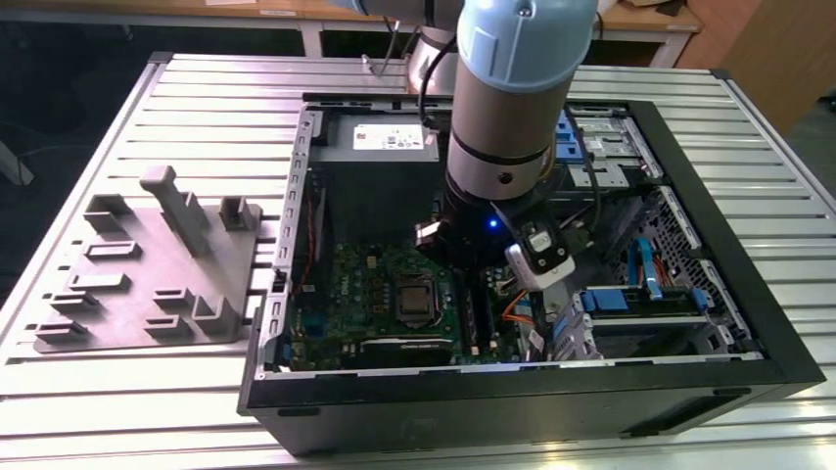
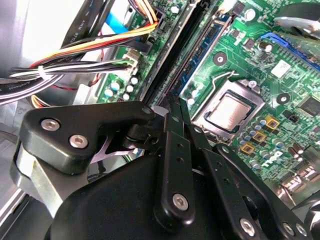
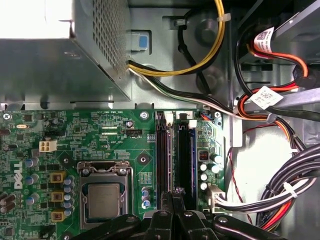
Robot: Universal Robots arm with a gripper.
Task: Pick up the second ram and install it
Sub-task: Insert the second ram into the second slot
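We see one ribbed metal surface [image 1: 157, 382] filling most of the exterior view, with wooden desks [image 1: 196, 10] behind it and dark floor [image 1: 53, 98] off the exterior view's left.

One open black case [image 1: 523, 397] lies on the surface, side panel off. One arm [image 1: 510, 88] reaches down into it from above. One grey tray [image 1: 131, 284] rests on the surface just beside the case, on the exterior view's left.

Inside the case we count one grey supply box [image 3: 50, 70], one green board [image 3: 100, 125] and one processor [image 3: 103, 200] in its socket. Two long black slots [image 3: 161, 155] run side by side near the processor. Bundled cables [image 3: 295, 185] lie past the slots, away from the processor.

In the second wrist view the ram [image 2: 202, 52] shows as a dark blue-green strip standing on edge along a slot; we cannot tell whether it is fully seated.

The claw [image 3: 172, 194] is clenched, its fingers [image 2: 172, 150] pressed together, and it hangs right over the near end of the slots, close to the ram.
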